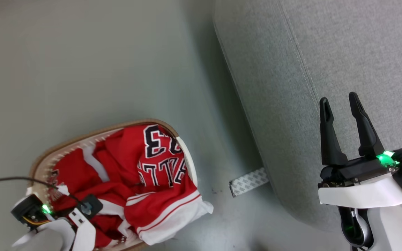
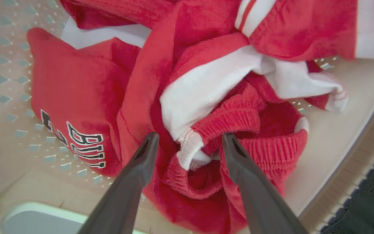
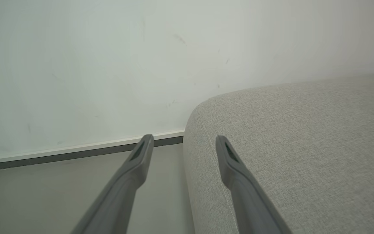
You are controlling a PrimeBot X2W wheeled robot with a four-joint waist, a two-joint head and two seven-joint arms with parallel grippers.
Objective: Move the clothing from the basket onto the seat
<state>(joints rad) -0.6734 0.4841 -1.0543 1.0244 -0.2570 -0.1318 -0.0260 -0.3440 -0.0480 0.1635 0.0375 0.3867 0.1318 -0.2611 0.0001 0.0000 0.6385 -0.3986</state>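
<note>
My head camera looks steeply down on basket and seat. Left wrist sits close inside that basket; right wrist faces the seat edge, wall beyond.

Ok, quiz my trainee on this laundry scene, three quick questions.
1. Fill in: the open right gripper hovers over the ___.
2. True or false: some clothing already lies on the seat.
3. Which gripper's fingers reach into the basket? A) left gripper B) right gripper
Key: 1 seat; 2 false; 3 A.
</note>
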